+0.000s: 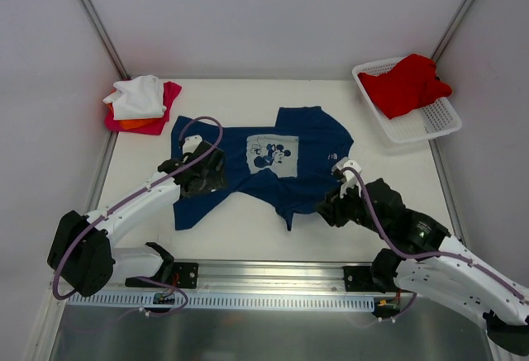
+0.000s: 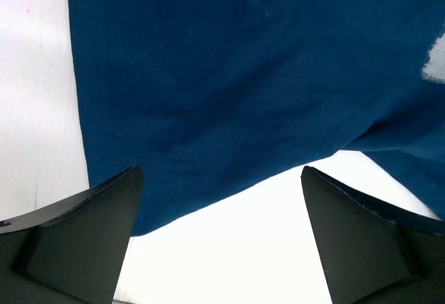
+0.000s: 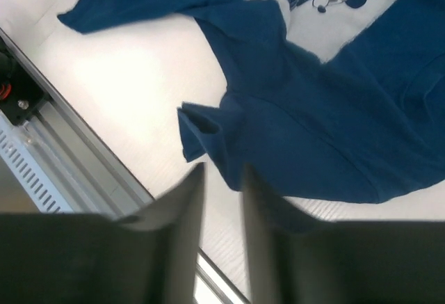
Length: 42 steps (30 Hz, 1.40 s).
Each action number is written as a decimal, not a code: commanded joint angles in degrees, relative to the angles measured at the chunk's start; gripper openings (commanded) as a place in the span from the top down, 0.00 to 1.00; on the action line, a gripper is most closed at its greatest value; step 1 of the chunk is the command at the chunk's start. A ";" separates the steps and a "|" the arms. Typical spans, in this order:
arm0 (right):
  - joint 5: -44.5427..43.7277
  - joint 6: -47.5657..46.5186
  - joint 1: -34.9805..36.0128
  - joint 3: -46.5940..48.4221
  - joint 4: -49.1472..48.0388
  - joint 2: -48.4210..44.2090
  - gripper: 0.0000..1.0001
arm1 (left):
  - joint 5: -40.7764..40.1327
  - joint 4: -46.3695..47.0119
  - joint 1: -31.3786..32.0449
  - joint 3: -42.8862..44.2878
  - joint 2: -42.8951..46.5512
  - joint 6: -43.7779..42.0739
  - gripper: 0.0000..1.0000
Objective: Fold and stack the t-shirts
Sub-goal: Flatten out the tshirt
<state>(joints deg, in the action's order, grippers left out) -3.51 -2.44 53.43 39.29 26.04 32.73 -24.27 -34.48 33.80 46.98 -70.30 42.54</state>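
Observation:
A navy t-shirt (image 1: 306,142) with a white cartoon chest print lies spread across the middle of the table, its near corner rumpled. My left gripper (image 1: 202,179) hovers over the shirt's left part, open wide; the left wrist view shows the navy t-shirt (image 2: 243,74) and bare table between its fingers (image 2: 104,220). My right gripper (image 1: 326,208) is at the shirt's near right edge. In the right wrist view the gripper (image 3: 224,170) is blurred, jaws narrowly apart, with table showing in the gap and the navy t-shirt (image 3: 334,130) edge at the tips.
White (image 1: 136,92), orange (image 1: 136,122) and magenta (image 1: 171,95) shirts sit piled at the back left corner. A red shirt (image 1: 405,84) lies in the white lattice basket (image 1: 438,120) at the back right. A metal rail (image 1: 273,274) runs along the near edge.

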 commanded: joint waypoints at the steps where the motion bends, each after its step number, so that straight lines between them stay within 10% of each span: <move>1: -2.03 1.73 0.62 -1.49 1.38 -1.96 0.64 | 0.28 0.55 0.39 0.92 0.16 -0.97 0.01; 4: -3.26 1.73 0.80 -1.85 1.38 -4.69 0.49 | 0.10 0.47 0.39 0.83 0.17 -1.06 0.01; 14: -9.65 2.26 0.71 0.26 -0.82 0.39 0.48 | -0.69 0.82 0.30 2.85 -1.94 -1.67 0.01; 22: -11.00 5.16 -1.39 11.24 -6.52 29.89 0.48 | -0.69 3.19 -0.49 7.51 -7.04 -4.22 0.01; 42: 16.42 4.46 -23.28 37.87 -10.49 70.97 0.47 | 16.36 16.90 -14.11 17.35 -26.80 -13.01 0.01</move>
<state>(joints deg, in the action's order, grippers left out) 6.96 2.72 31.31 72.12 14.85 102.48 -11.62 -19.90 20.29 60.66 -95.24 32.10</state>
